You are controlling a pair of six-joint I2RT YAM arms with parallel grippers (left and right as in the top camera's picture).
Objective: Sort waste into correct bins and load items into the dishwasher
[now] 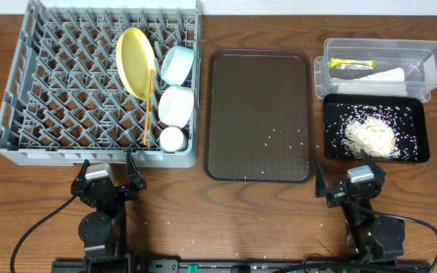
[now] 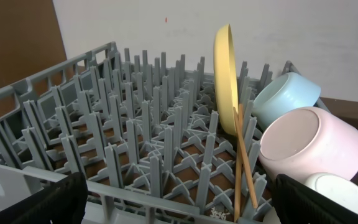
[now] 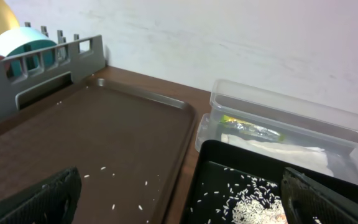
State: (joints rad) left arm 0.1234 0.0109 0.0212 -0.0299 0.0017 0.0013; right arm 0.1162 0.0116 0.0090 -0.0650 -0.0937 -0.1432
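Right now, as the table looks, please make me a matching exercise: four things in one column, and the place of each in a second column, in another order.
Things
1. plate
2. wrapper
3. rice pile
4. brown tray

Places
A. in the clear tub
B. in the black tray
C. on edge in the rack
D. flat on the table, beside the rack

Pairs: 1-C, 2-A, 3-B, 4-D
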